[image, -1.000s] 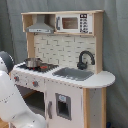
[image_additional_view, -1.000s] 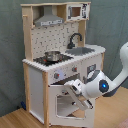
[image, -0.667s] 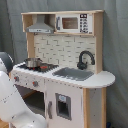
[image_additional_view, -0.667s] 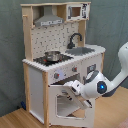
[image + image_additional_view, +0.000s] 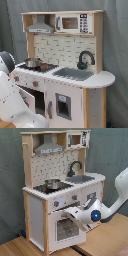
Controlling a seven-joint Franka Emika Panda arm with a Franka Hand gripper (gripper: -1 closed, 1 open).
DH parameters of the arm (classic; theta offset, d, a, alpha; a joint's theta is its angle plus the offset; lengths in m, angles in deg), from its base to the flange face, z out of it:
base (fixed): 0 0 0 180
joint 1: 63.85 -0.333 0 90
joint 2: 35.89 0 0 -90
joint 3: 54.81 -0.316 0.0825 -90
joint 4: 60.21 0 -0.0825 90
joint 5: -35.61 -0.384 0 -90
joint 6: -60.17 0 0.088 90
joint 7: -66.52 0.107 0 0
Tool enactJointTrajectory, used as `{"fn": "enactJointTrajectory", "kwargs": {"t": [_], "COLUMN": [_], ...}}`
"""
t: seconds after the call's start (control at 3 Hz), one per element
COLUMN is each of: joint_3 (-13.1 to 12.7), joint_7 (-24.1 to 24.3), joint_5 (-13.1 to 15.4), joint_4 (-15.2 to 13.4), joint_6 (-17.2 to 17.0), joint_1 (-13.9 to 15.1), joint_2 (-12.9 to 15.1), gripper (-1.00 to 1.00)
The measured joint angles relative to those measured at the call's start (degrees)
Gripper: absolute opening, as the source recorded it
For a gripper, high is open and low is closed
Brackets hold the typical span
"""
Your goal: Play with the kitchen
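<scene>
Kitchen (image 5: pixel 75 95) (image 5: pixel 37 210): stands on a wooden floor (image 5: pixel 107 235) against a grey curtain (image 5: pixel 117 45) in both exterior views.
Writing: none can be read; the microwave panel (image 5: pixel 83 23) shows only small button marks.
Hood (image 5: pixel 40 26): grey, under the top shelf, left of the microwave in the first exterior view.
Pot (image 5: pixel 33 62) (image 5: pixel 52 184): metal, on the stovetop; its contents cannot be made out.
Sink (image 5: pixel 74 74): grey basin set in the worktop (image 5: pixel 107 80), nothing seen in it; black faucet (image 5: pixel 85 59) just behind.
Oven door (image 5: pixel 65 225): swung open and tilted outward in the second exterior view.
Arm (image 5: pixel 112 203): white, reaching in from the second exterior view's right; its wrist, with a blue light, is at the door's upper edge.
Jaws: hidden by the wrist; cannot tell how they stand.
Open room: bare floor in front of the oven.
</scene>
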Motion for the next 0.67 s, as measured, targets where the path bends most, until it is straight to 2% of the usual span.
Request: {"fn": "enactJointTrajectory", "kwargs": {"t": [0.33, 0.67], "joint_3": [5.28, 5.52], "joint_7": [0.0, 0.01], "joint_5": [2.31, 3.39], "joint_4": [-0.58, 0.17], "joint_6": [-0.12, -3.2], "joint_1": [0.03, -4.64], "joint_2": [0.0, 0.66], "gripper": [-1.0, -1.0]}}
